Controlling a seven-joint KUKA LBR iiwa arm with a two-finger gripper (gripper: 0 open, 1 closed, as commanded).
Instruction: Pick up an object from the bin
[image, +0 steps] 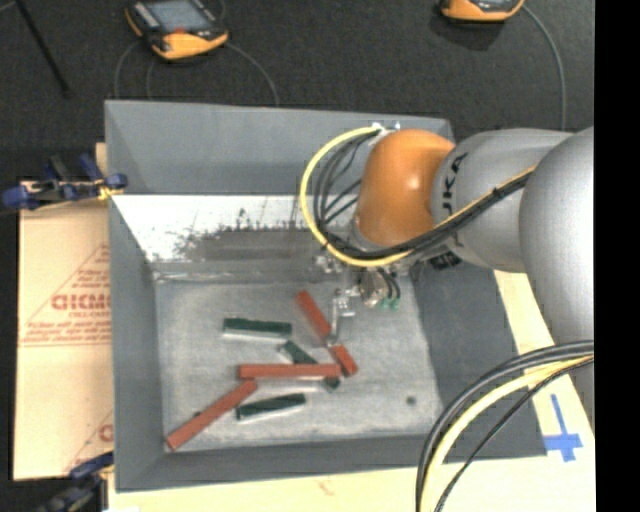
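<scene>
Starting at the near wall of the grey bin, a long red-brown stick lies on the slant with its low end toward the near left corner, and a dark green stick rests just beside its upper end. Behind these a red-brown bar lies across the floor, roughly level in the view. At its right end sits a short red-brown piece, with a small dark green piece just to the left. Farther back and to the left lies a flat dark green strip. The gripper comes down near the middle of the floor, just past the short piece and right beside a tilted red-brown stick. Whether the gripper is spread or closed cannot be told, and nothing can be seen held in it. That tilted stick looks like the likeliest pick. It lies immediately to the view's left of the gripper, its long axis running from far left to near right, so that its near end points under the tool. A clean grasp would seem to need the jaws set across that diagonal, centred a touch farther left. Beyond stands the wrist's orange cover, looped with cables.
</scene>
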